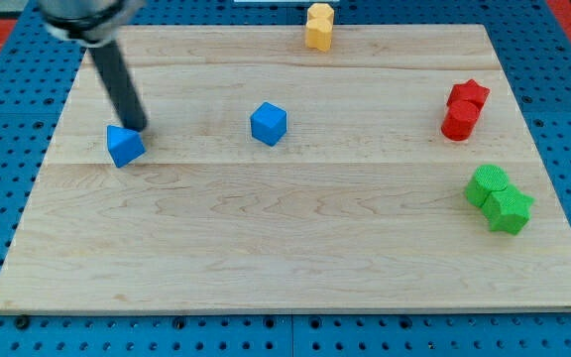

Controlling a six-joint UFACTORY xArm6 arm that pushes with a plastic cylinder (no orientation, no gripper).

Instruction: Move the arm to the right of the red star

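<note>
My tip [137, 127] rests on the wooden board [285, 258] at the view's left, touching or just above the blue triangular block [124, 145]; contact is hard to confirm. The arm ends in a bare rod, with nothing to open or close. A blue cube [269, 123] sits to the tip's right. The red star [470, 95] lies far to its right, against a red cylinder [459, 120], apparently touching.
</note>
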